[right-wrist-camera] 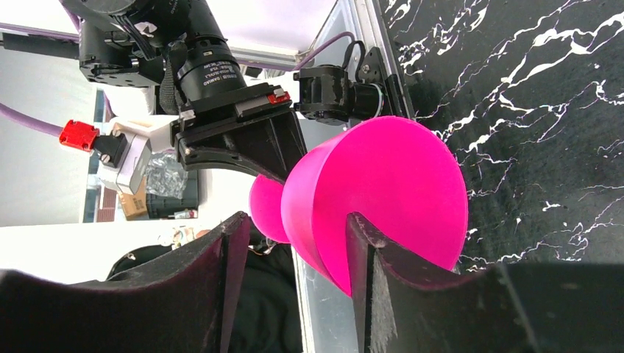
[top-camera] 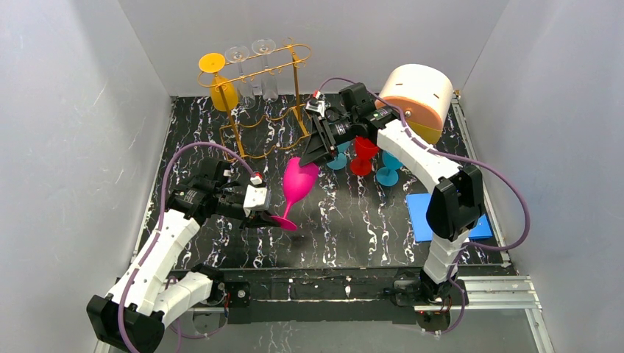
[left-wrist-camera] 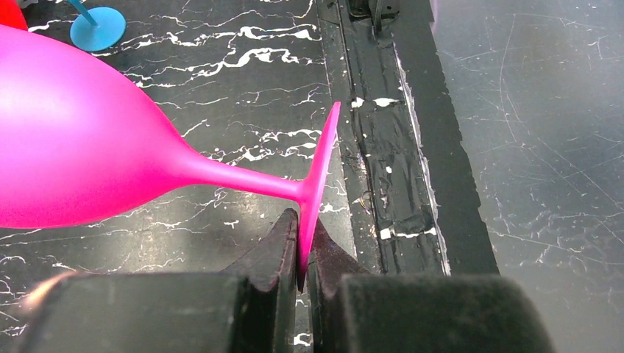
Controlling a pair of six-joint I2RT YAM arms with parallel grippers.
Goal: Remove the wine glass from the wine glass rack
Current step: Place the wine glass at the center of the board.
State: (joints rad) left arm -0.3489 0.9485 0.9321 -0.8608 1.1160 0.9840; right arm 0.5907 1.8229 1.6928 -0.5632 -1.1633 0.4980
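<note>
Gold wire wine glass rack holding yellow glass and two clear glasses inverted, matte magenta wine glass tilted before rack, foot clamped by left gripper, right gripper spread astride one side of bowl's rim.

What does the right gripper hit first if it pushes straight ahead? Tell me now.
The pink glass: one wall of its bowl sits between the right gripper fingers, so contact looks near-immediate, though depth is unclear.
</note>
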